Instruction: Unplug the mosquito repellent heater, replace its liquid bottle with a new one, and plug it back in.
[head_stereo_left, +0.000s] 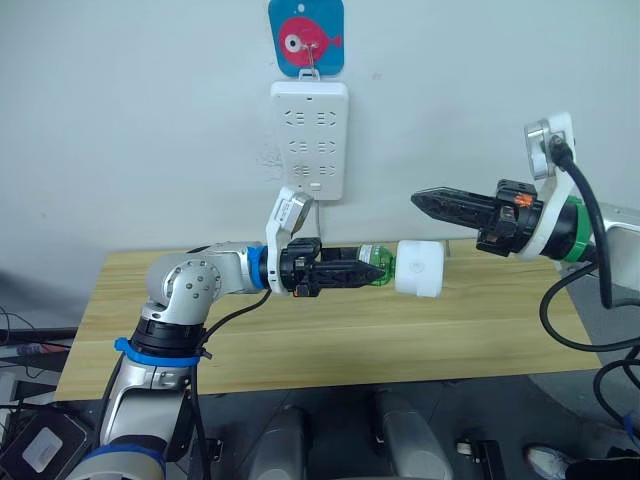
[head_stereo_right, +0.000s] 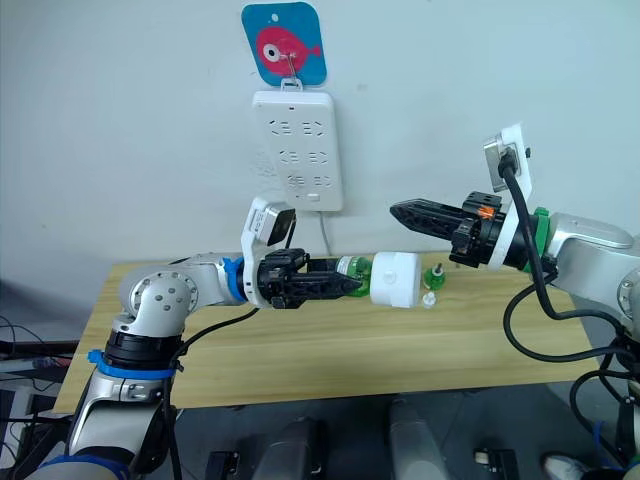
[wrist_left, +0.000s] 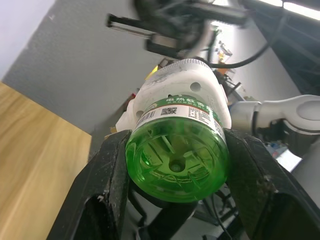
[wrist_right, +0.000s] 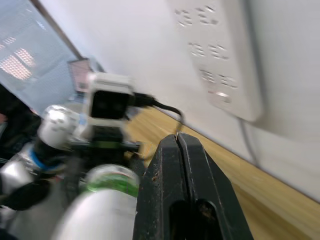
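Note:
My left gripper (head_stereo_left: 362, 272) is shut on a green liquid bottle (wrist_left: 176, 161) held sideways above the wooden table (head_stereo_left: 300, 340). The white mosquito repellent heater (head_stereo_left: 420, 268) sits on the bottle's far end, pointing toward my right arm. My right gripper (head_stereo_left: 420, 200) hangs above and just right of the heater, shut with nothing between its fingers (wrist_right: 182, 165). Another small green bottle (head_stereo_right: 436, 275) stands on the table behind the heater, with a small white cap (head_stereo_right: 428, 299) beside it.
A long white power strip (head_stereo_left: 310, 138) hangs on the wall under a blue hook plate with a red fish (head_stereo_left: 306, 38). Its cord drops behind the table. The table's front edge runs below both arms.

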